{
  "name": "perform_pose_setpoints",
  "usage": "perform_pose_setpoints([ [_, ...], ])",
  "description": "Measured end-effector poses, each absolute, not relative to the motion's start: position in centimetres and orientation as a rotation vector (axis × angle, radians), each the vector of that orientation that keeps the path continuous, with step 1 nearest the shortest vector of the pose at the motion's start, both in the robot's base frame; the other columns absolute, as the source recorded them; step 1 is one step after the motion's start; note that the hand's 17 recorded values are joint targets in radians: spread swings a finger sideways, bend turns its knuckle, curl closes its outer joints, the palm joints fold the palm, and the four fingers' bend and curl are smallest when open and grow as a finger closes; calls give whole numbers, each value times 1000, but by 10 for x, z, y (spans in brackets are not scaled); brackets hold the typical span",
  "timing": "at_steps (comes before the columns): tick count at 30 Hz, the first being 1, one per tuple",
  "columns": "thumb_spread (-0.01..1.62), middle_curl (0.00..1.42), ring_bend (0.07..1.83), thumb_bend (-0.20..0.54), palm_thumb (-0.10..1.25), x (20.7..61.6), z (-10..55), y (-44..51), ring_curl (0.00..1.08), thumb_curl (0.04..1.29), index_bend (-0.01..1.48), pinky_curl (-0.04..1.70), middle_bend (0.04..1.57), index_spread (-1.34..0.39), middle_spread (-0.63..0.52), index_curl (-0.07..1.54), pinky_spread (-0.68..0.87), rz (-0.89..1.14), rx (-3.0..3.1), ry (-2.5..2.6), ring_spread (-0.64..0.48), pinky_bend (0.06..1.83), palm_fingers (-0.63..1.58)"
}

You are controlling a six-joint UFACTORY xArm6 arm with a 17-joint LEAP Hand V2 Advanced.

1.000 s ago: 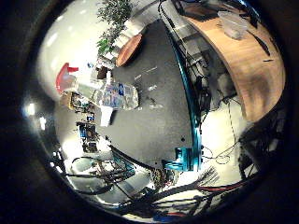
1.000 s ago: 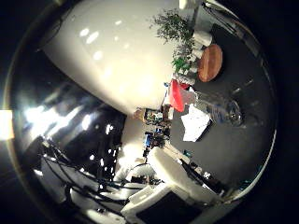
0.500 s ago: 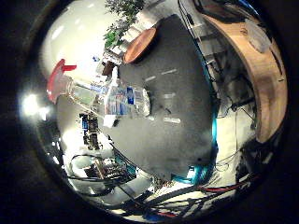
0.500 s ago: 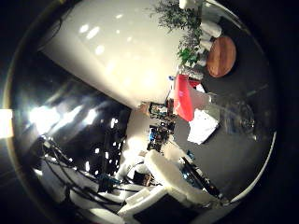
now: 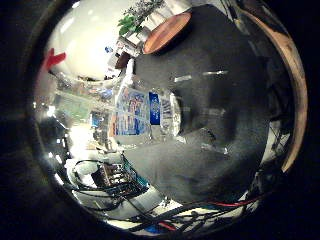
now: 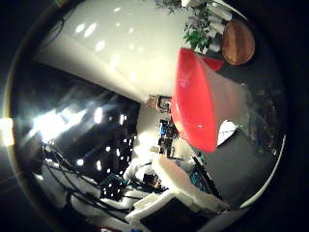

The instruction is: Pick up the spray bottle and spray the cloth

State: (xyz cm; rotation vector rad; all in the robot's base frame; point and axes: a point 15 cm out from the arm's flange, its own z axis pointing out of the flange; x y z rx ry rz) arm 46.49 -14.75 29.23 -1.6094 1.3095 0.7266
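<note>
Closest to your palm is the spray bottle (image 5: pixel 145 117): its clear body with the printed label fills the centre of the little-finger-side view, and its red trigger head (image 6: pixel 195 104) bulks large at the upper right of the thumb-side view, so you are right up against it. It appears to stand upright on the dark tabletop (image 5: pixel 220 90), base toward the centre of the frame and red head out at the upper left, which would explain why the palm faces it along its length; from this you are most likely in the reach, just ahead of a grasp. You cannot tell from these views whether the hand is spread or curled, because no finger clearly shows around the bottle; the white parts (image 6: pixel 178 193) at the bottom of the thumb-side view may belong to the hand or arm, but that is not certain. Just past the bottle, something white (image 6: pixel 226 133) lies on the dark surface at centre right of the thumb-side view; it may be the cloth, though too little shows to be sure. Farther off, at the top of both views, a round wooden tabletop (image 5: pixel 167 32) and green potted plants (image 6: pixel 197 36) stand beside a pale wall, well clear of your work.
</note>
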Motion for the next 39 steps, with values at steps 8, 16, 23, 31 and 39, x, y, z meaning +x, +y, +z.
perform_pose_setpoints([
  [8, 1053, 305, 263, -23, 556, 472, 283, -127, 290, 294, 134, 333, 215, -234, 174, 226, 265, 752, -1640, 1297, 119, 306, 16],
  [16, 1078, 351, 418, -9, 666, 464, 272, -109, 317, 316, 142, 336, 319, -183, 131, 216, 229, 811, -1633, 1288, 105, 358, 203],
  [23, 1100, 423, 700, -6, 807, 453, 269, -93, 385, 367, 154, 324, 487, -197, -14, 232, -35, 797, -1628, 1255, -37, 427, 515],
  [31, 1129, 586, 950, -12, 881, 447, 275, -88, 521, 406, 274, 462, 695, -309, -161, 344, -399, 767, -1569, 1212, -192, 775, 918],
  [39, 1199, 765, 1074, -11, 893, 443, 281, -93, 625, 417, 499, 666, 870, -371, -203, 587, -431, 743, -1529, 1210, -235, 953, 1023],
])
